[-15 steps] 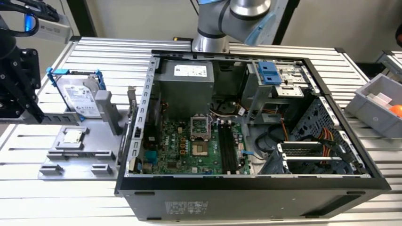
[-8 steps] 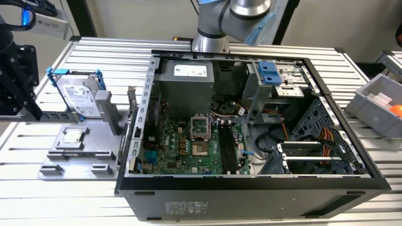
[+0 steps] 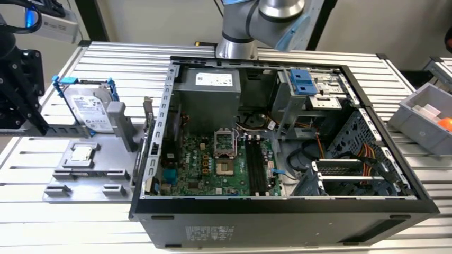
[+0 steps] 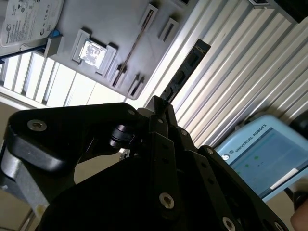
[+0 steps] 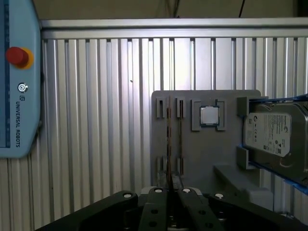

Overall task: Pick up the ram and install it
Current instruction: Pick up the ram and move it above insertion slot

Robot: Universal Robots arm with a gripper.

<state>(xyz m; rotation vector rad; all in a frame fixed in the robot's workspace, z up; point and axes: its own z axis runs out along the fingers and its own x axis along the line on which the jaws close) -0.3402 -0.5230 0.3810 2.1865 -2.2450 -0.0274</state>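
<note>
Here, the ram (image 5: 168, 139) is up in the air, clear of the grey holder (image 5: 207, 159) on the worktop (image 5: 96, 120), its long axis running straight out from the closed gripper (image 5: 172, 192), which holds it by one end.

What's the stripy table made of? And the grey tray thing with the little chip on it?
Table: looks like bare metal, likely aluminium; it is ribbed, silvery and glinting. Grey tray: probably matte plastic; flat dull grey with moulded slots.
</note>
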